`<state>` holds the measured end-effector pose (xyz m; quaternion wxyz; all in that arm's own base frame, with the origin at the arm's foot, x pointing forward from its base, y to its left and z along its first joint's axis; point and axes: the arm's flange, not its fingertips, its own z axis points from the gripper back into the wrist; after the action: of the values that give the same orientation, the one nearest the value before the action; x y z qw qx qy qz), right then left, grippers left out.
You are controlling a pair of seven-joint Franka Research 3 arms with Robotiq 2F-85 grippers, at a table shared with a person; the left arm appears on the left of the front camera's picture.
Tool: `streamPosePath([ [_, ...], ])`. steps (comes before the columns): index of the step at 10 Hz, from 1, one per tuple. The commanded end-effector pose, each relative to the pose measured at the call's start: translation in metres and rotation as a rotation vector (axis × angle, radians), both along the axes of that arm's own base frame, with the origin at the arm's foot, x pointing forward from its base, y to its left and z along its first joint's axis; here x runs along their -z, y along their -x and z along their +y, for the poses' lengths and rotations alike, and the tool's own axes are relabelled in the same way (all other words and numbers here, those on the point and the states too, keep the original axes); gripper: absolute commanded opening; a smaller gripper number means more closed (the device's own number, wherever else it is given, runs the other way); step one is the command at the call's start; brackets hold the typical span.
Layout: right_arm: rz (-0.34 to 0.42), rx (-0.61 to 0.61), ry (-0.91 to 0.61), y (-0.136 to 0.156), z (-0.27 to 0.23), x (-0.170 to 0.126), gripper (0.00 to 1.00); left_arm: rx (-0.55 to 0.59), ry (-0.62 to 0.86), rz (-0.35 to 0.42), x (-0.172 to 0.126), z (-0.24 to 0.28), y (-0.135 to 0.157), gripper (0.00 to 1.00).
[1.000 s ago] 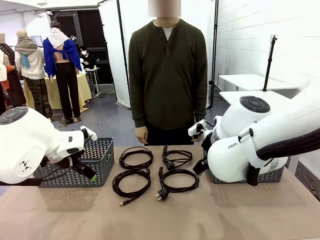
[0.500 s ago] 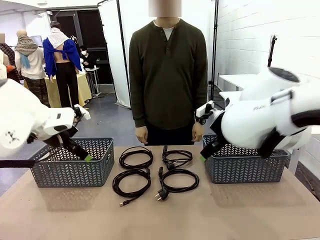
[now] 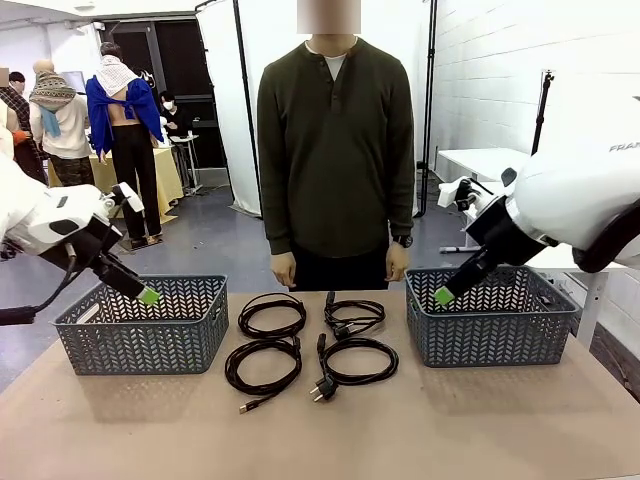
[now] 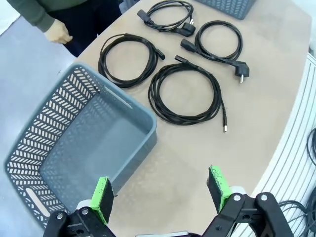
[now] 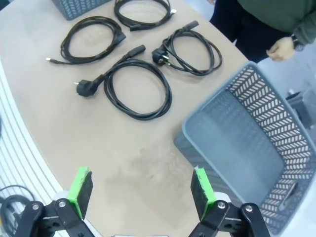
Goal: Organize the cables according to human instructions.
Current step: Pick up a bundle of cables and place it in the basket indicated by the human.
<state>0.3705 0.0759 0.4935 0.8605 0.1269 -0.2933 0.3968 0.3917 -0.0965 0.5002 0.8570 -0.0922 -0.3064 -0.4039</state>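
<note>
Honestly, nothing was in hand yet, so the step looked like waiting for a cue: the person [image 3: 335,150] stood at the far edge with both hands down at their sides, not pointing at anything. The left gripper [image 4: 159,192] hung wide open and empty, up above the left basket [image 3: 140,340]. The right gripper [image 5: 140,191] was the same deal, jaws spread and holding nothing, up by the inner side of the right basket [image 3: 490,340]. The four cables [image 3: 263,365] lay coiled in a two-by-two block on the table [image 3: 450,430] between the baskets, well apart from both grippers and lower down. My take on doing it well: don't commit until a coil and a basket had been indicated. Then send the arm on that side, drop straight down with the fingers straddling the whole bundle of loops, and stay off the plug ends. Grabbing one strand would probably let the coil unwind on the lift and snag a neighbour, since the near-right coil [image 3: 358,362] and far-right coil [image 3: 354,316] sat very close together.
</note>
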Motion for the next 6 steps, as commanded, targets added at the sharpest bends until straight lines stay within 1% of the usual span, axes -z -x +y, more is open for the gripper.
streamPosePath([
  [1, 0.003, -0.078, -0.053, 0.0000, -0.0087, 0.0043, 1.00, 0.053, 0.051, 0.004, -0.0038, 0.0160, 0.0000, 1.00],
  [3, 0.001, -0.104, -0.075, 0.0025, -0.0060, 0.0035, 1.00, 0.058, 0.054, 0.012, -0.0042, 0.0217, 0.0034, 1.00],
  [4, 0.009, -0.102, -0.085, 0.0022, -0.0023, 0.0025, 1.00, 0.020, 0.023, 0.000, -0.0058, 0.0123, 0.0030, 1.00],
  [5, 0.010, -0.051, -0.042, 0.0036, -0.0064, -0.0017, 1.00, 0.020, 0.023, 0.000, -0.0058, 0.0123, 0.0030, 1.00],
  [6, 0.010, -0.051, -0.042, 0.0036, -0.0064, -0.0017, 1.00, 0.020, 0.023, 0.000, -0.0058, 0.0123, 0.0030, 1.00],
])
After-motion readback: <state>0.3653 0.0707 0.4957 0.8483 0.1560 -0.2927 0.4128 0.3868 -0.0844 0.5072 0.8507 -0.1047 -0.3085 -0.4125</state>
